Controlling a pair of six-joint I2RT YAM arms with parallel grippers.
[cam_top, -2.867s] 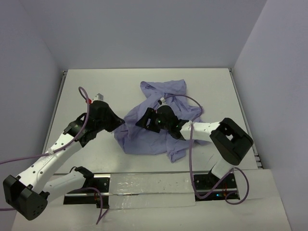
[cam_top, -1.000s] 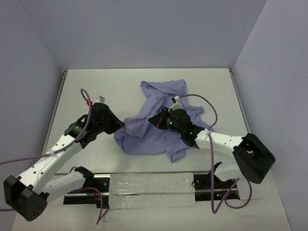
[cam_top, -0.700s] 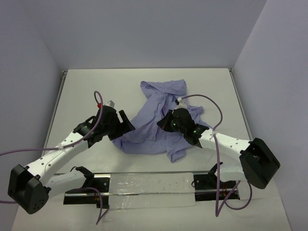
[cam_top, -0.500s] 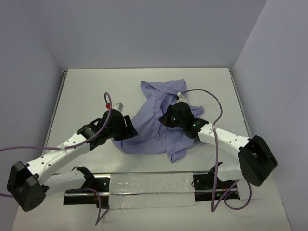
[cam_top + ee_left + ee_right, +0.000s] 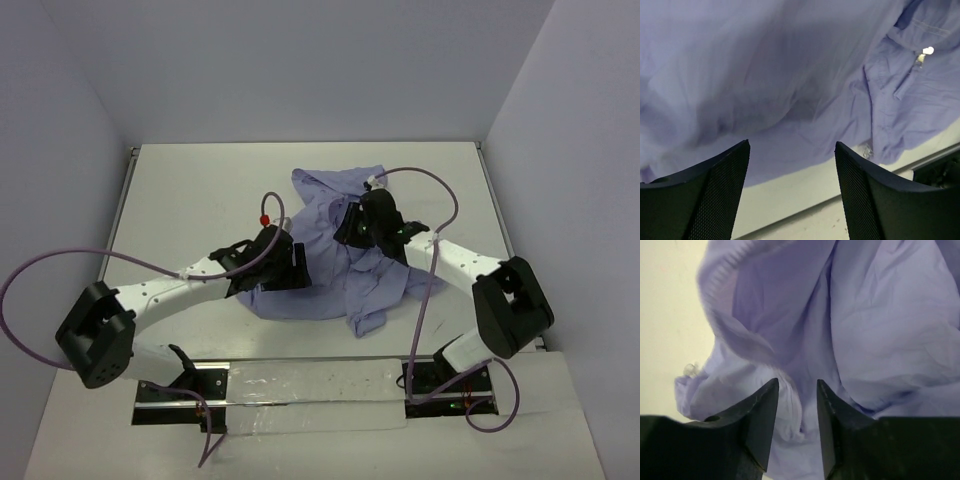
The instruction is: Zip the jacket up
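Observation:
The jacket, lavender and crumpled, lies in a heap at the table's middle. My left gripper hovers at its near left hem, open wide. In the left wrist view the left gripper has bare table between its fingers and the jacket just ahead, with a small metal zip pull on a fold at the upper right. My right gripper is over the heap's middle. In the right wrist view the right gripper is partly open with a fold of the jacket lying loose between its fingers.
The white table is walled on three sides. A ribbed edge of the garment borders bare table on the left of the right wrist view. The arms' mounting rail runs along the near edge.
My left gripper opened, came off the jacket's left edge and swung right along the near hem. My right gripper closed partway and moved toward the far side over the heap.

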